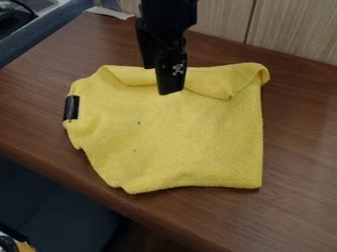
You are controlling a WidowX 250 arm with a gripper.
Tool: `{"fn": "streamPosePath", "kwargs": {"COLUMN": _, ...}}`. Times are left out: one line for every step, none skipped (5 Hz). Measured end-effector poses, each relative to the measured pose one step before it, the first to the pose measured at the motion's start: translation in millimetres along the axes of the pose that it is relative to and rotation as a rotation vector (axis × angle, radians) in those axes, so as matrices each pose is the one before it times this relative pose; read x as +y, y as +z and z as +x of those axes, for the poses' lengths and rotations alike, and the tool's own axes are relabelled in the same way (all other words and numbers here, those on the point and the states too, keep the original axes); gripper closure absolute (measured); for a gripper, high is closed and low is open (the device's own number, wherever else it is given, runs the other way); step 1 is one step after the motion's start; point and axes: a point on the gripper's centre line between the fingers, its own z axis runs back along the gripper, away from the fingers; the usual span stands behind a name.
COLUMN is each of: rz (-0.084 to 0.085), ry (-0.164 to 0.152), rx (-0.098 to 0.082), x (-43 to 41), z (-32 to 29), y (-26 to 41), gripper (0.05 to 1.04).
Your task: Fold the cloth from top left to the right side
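No legible txt or nos.; sm. white marking (178,69) on blk robot arm (168,17), unreadable.

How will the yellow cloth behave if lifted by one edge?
The yellow cloth is probably floppy: its far edge lies folded over in loose creases. It looks thin, so likely light for its size. The fuzzy surface should drag somewhat on the brown table.

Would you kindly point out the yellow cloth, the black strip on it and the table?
Yellow cloth (178,133), camera view: its middle.
Black strip (71,108), camera view: its middle.
Table (299,147), camera view: bare top, right of the cloth.
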Motion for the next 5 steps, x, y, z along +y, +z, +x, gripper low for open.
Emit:
{"fn": "streamPosePath", "kwargs": {"rz": -0.0153, "ry": 0.0118, "rx": 0.0191, "x": -0.53, "z": -2.2, "y": -6.48, "gripper": 0.083}}
{"fn": "streamPosePath", "kwargs": {"rz": 0.0422, "ry": 0.1296, "rx": 0.0136, "x": 14.7, "z": -25.31, "y": 7.63, "gripper": 0.083}}
{"fn": "streamPosePath", "kwargs": {"rz": 0.0078, "ry": 0.0721, "rx": 0.0146, "x": 7.81, "z": -13.24, "y": 1.02, "gripper": 0.083}}
{"fn": "streamPosePath", "kwargs": {"rz": 0.0232, "ry": 0.0953, "rx": 0.0368, "x": 16.51, "z": -18.32, "y": -1.92, "gripper": 0.083}}
{"fn": "streamPosePath", "kwargs": {"rz": 0.0422, "ry": 0.0959, "rx": 0.0629, "x": 11.85, "z": -14.28, "y": -5.29, "gripper": 0.083}}
